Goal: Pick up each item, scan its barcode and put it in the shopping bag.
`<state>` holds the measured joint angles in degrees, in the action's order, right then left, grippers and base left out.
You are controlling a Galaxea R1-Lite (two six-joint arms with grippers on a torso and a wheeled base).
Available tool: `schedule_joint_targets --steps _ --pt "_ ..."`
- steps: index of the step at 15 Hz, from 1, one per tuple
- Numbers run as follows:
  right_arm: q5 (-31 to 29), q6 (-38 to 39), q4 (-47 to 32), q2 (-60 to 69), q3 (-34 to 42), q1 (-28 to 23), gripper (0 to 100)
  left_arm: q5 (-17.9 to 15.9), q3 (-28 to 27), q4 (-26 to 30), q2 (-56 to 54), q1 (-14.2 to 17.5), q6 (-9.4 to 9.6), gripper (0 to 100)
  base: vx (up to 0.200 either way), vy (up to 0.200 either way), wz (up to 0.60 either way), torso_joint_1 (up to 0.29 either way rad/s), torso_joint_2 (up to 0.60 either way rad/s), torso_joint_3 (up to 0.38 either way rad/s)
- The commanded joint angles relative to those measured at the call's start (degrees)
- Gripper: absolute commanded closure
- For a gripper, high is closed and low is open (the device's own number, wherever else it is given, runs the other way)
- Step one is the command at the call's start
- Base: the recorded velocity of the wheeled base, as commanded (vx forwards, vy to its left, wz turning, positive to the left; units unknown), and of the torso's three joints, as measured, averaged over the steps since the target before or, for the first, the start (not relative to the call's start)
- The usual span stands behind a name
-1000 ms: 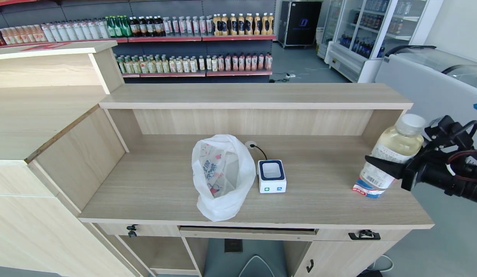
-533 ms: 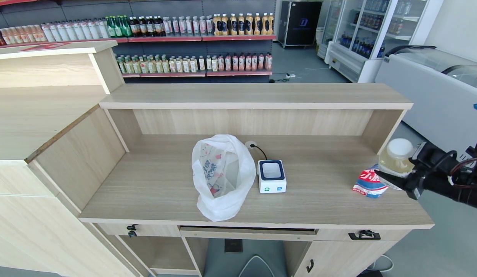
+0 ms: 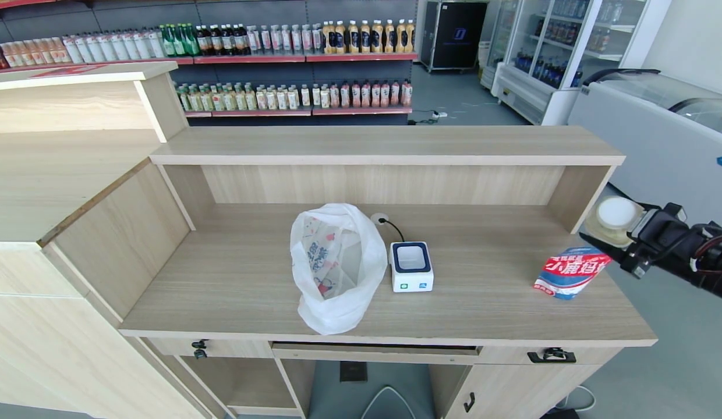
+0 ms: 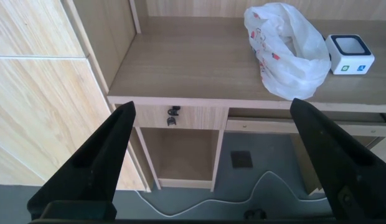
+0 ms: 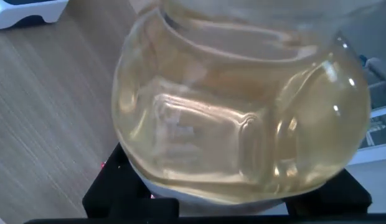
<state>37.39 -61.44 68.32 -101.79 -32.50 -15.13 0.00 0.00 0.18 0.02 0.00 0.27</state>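
Right end effector [image 3: 607, 247] is closed around a clear plastic bottle [image 3: 570, 270] at the tabletop's [image 3: 483, 302] right edge. Its fingers clamp the middle of the body, well below the white cap [image 3: 616, 212]. Bottle is tipped over, cap towards the head camera, label end pointing away; cannot tell whether the base touches the wood. Right wrist view: pale yellow liquid fills the bottle [image 5: 243, 118] between dark fingers.

Left end effector [image 4: 211, 162] hangs off the front left of the tabletop, fingers spread wide, carrying nothing.

Shopping bag [image 3: 338, 267] sits mid-tabletop with its mouth open. Scanner [image 3: 411, 266] is just beside it on the right, well apart from the bottle.

Handling, as judged:
- Full, so probably fairly heavy.
- Thin smooth walls would likely give under a hard squeeze.
- Label film looks slippery.
- Best hold: ribbed body above the label, keeping the label uncovered.
- No barcode shows; bottle likely needs rotating at the scanner.
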Motion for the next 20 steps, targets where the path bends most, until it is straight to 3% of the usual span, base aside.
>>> schedule_joint_targets --steps 1,8,13,20 --pt "-0.04 -0.52 1.73 -1.74 0.07 0.1 100 0.0 0.0 -0.01 -0.02 0.0 0.0 0 0.0 0.0 0.6 0.002 0.0 0.002" --pt "0.23 -0.7 15.0 -10.62 -1.34 5.02 100 0.0 0.0 -0.01 -0.02 0.0 0.0 0 0.0 0.0 0.6 0.002 0.0 0.004" --pt "0.32 -0.87 21.33 -19.32 -4.5 8.8 100 0.0 0.0 -0.01 -0.02 0.0 0.0 0 0.0 0.0 0.0 0.0 0.0 0.0" --pt "1.99 -2.19 21.68 -26.7 -7.05 9.77 100 0.0 0.0 -0.01 -0.02 0.0 0.0 0 0.0 0.0 0.0 0.0 0.0 0.0"
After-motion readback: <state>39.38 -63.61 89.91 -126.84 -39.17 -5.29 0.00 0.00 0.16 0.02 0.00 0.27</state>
